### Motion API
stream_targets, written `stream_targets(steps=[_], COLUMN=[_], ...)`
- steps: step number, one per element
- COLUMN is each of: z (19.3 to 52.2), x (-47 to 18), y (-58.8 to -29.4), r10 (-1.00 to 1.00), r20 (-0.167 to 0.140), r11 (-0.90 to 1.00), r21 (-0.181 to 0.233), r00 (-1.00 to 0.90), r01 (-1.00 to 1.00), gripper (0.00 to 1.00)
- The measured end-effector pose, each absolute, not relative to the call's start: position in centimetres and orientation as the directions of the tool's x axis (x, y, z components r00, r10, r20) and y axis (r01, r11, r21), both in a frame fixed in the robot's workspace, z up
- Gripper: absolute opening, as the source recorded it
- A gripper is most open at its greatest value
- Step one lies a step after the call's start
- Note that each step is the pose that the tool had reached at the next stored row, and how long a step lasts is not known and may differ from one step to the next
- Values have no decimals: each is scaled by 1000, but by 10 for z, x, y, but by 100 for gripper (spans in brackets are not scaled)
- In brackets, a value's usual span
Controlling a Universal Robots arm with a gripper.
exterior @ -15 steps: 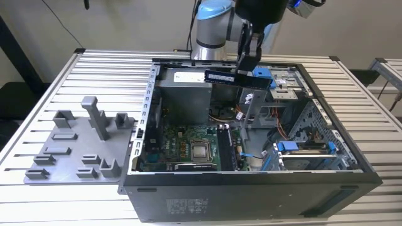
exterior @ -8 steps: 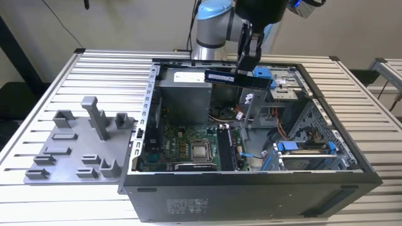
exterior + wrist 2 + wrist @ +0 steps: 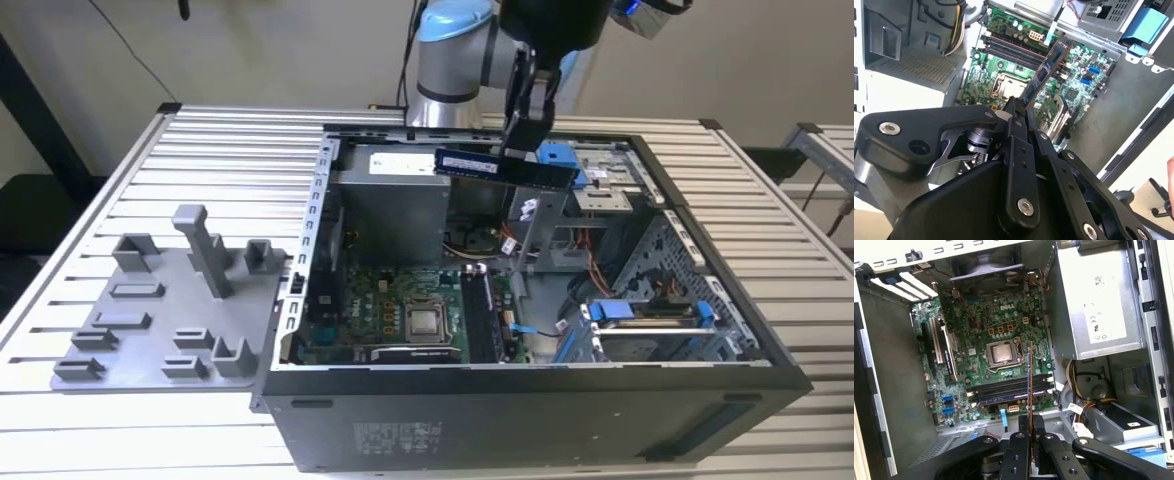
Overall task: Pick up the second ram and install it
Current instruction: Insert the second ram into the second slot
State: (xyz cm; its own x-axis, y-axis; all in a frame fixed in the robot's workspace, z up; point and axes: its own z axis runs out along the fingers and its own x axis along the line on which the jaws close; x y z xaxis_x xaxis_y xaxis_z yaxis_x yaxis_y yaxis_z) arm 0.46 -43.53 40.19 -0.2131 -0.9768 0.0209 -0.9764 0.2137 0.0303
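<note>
My gripper point(image 3: 522, 140) hangs above the open computer case point(image 3: 534, 400), shut on the second ram point(image 3: 507, 167), a slim dark stick with a pale bluish label that lies level over the case's back half. In the second wrist view the ram point(image 3: 1050, 67) juts from the fingertips point(image 3: 1010, 107) out over the green motherboard point(image 3: 1004, 70). The first wrist view shows the ram point(image 3: 1030, 385) edge-on, held by the gripper point(image 3: 1030, 432) well above the long black memory slots point(image 3: 1004, 392), not touching them.
The processor socket point(image 3: 1002, 352) sits beside the slots. A grey power supply point(image 3: 1099, 305) and loose cables point(image 3: 1081, 390) fill one side of the case. Blue drive brackets point(image 3: 641, 312) stand at the exterior view's right. A grey fixture tray point(image 3: 160, 320) lies left of the case.
</note>
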Motion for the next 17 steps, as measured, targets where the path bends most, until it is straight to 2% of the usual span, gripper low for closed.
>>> stream_targets(steps=[17], z=[402], x=[5], y=[-435], r10=[-951], r20=[21], r11=[308], r21=[30], r00=[-308], r01=[-951], gripper=[14])
